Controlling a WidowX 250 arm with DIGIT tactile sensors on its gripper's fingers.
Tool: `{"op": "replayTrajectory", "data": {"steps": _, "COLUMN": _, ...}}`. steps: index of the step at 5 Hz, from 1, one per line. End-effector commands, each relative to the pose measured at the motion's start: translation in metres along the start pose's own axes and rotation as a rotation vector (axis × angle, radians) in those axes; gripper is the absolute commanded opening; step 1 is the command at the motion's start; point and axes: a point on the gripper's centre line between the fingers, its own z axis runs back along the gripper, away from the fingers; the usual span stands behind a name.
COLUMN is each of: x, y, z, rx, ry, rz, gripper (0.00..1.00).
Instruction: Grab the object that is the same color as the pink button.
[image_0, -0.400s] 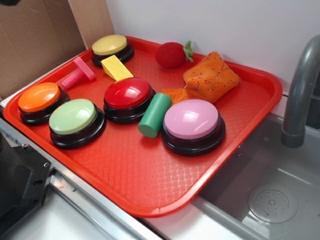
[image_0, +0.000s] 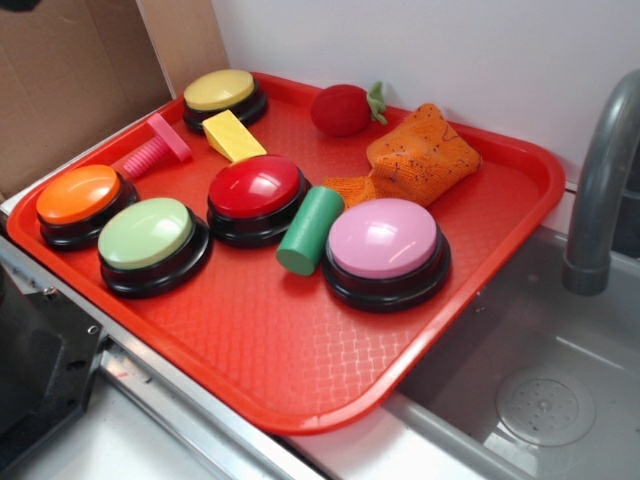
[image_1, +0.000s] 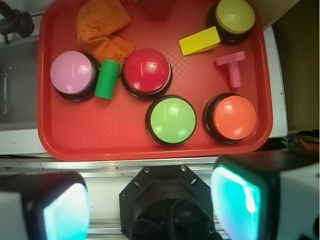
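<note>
Wrist view looks straight down on a red plastic tray (image_1: 150, 145) from high above, with the gripper (image_1: 150, 200) at the bottom edge of the frame: its two pale-padded fingers (image_1: 65, 210) stand wide apart with nothing between them, and they hang over the counter edge, short of the tray. The small pink ribbed plastic toy bolt (image_1: 231, 67) lies in the upper right of this frame, its flat head toward the top, just beside the yellow wedge block (image_1: 200, 41) and above the orange-topped round button (image_1: 234, 117). The large round pink-topped button on a black base (image_1: 73, 73) sits at the left, touching the green plastic cylinder (image_1: 106, 79). In the exterior view the bolt (image_0: 152, 148) rests at the upper left of the tray (image_0: 300, 370), well apart from the pink button (image_0: 384, 238) at centre right, and no arm shows. As far as these frames tell, the task is barely begun: the bolt is untouched, and the whole approach, descent and closing on the bolt remain.
</note>
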Motion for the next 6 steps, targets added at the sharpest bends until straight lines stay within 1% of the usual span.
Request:
{"op": "replayTrajectory", "data": {"steps": 1, "x": 0.040, "y": 0.033, "z": -0.030, "rx": -0.062, "ry": -0.032, "rz": 0.274, "gripper": 1.00}}
{"op": "replayTrajectory", "data": {"steps": 2, "x": 0.059, "y": 0.050, "z": -0.050, "rx": -0.043, "ry": -0.051, "rz": 0.432, "gripper": 1.00}}
{"op": "replayTrajectory", "data": {"steps": 3, "x": 0.080, "y": 0.075, "z": -0.075, "rx": -0.047, "ry": -0.073, "rz": 0.593, "gripper": 1.00}}
{"op": "replayTrajectory", "data": {"steps": 4, "x": 0.095, "y": 0.093, "z": -0.100, "rx": -0.021, "ry": -0.116, "rz": 0.772, "gripper": 1.00}}
{"op": "replayTrajectory", "data": {"steps": 5, "x": 0.104, "y": 0.118, "z": -0.124, "rx": 0.055, "ry": -0.158, "rz": 0.952, "gripper": 1.00}}
{"op": "replayTrajectory", "data": {"steps": 6, "x": 0.110, "y": 0.134, "z": -0.139, "rx": 0.111, "ry": -0.210, "rz": 1.072, "gripper": 1.00}}
